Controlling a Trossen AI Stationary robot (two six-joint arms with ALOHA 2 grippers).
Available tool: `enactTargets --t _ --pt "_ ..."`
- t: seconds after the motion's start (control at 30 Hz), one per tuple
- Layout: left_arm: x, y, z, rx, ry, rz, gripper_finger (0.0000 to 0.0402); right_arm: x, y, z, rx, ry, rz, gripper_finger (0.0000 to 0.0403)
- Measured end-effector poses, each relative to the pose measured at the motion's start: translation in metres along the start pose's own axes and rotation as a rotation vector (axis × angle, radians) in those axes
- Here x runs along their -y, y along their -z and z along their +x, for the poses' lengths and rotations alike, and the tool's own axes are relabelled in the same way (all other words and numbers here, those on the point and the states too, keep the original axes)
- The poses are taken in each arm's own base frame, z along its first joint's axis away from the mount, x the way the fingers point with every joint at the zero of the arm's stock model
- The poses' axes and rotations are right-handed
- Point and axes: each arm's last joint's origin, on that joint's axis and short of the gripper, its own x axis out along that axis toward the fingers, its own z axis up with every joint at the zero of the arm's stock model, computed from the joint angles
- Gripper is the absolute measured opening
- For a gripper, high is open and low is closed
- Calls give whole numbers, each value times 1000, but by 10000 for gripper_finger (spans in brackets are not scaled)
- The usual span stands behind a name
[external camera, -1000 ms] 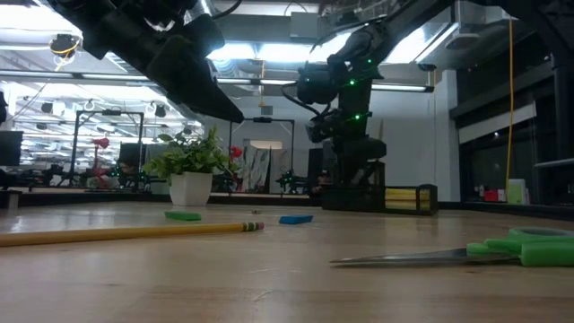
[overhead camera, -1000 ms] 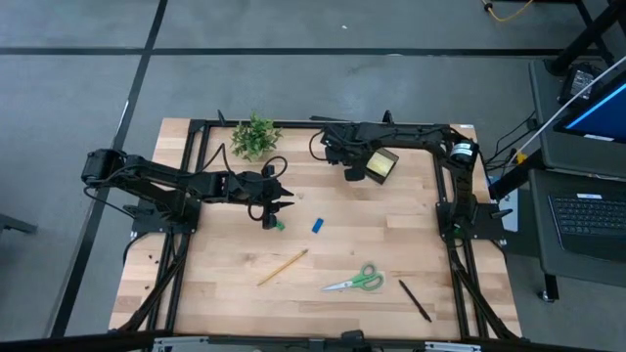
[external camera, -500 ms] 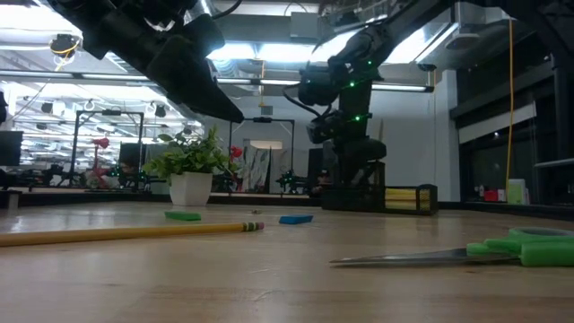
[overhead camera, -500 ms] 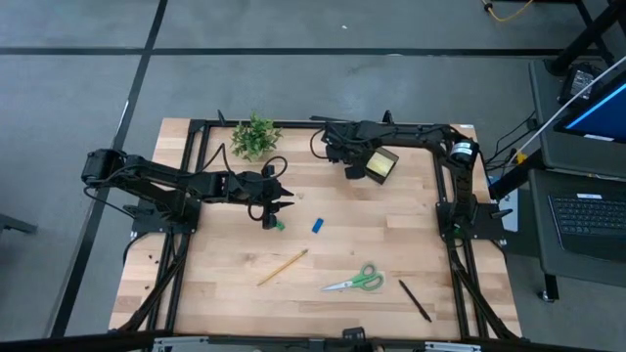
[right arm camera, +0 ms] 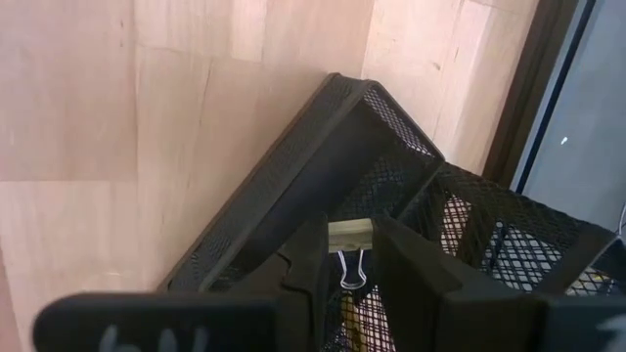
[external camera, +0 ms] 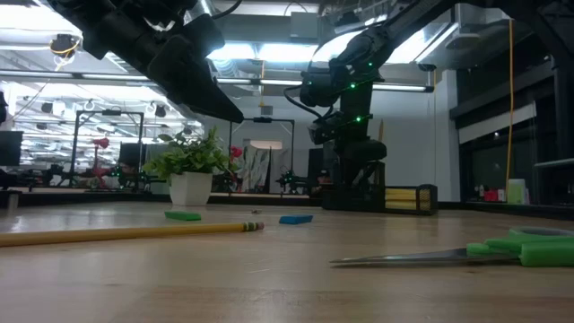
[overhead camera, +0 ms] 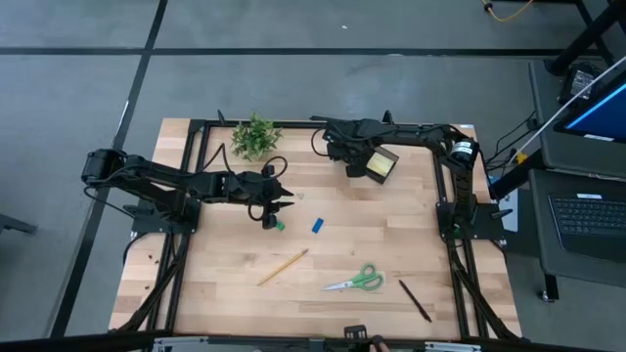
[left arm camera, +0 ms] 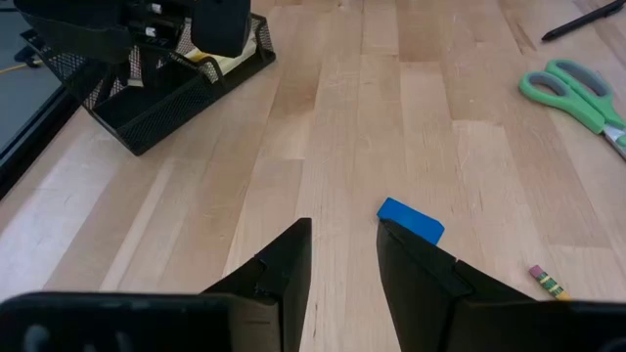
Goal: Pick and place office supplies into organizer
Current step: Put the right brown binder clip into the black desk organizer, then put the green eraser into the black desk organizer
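The black mesh organizer point(overhead camera: 383, 164) stands at the far right of the table with a yellow pad inside. My right gripper point(right arm camera: 350, 240) hangs over its upright compartment point(right arm camera: 469, 235), shut on a small tan binder clip. My left gripper point(left arm camera: 343, 227) hovers open and empty over mid-table, above the green eraser point(overhead camera: 279, 226) and just short of the blue eraser point(left arm camera: 411, 220). A yellow pencil point(overhead camera: 284, 266), green-handled scissors point(overhead camera: 357, 281) and a black pen point(overhead camera: 415, 300) lie flat nearer the front edge. My right gripper has the tan binder clip point(right arm camera: 350, 232) between its two fingertips, filling the gap between them. The fingers slant steeply down into the organizer's mesh wall area.
A small potted plant point(overhead camera: 255, 136) stands at the far edge, left of the organizer. Black frame rails point(overhead camera: 293, 122) run along the table's far edge and sides. Bare wood lies between the erasers and the organizer.
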Motion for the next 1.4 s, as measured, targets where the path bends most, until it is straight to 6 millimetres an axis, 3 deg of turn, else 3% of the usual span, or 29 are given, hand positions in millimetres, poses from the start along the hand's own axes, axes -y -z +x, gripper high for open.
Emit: enactTargets --t 0.47,0.83,1.03,1.17,1.33,1.4 --pt "0 0 0 1 0 -8 114 0 1 0 -5 -4 27 83" --pt "0 0 0 1 0 -10 114 -1 1 0 -9 -6 55 151" --pt "0 0 0 1 0 -1 114 -2 0 0 -7 -6 60 158" --pt "0 0 0 1 0 0 114 -4 -1 -1 -7 -8 66 124" --pt "0 0 0 1 0 0 114 -6 -2 -2 -10 -12 58 22" --pt "0 0 0 1 0 0 114 -8 -3 -3 -9 -10 55 11"
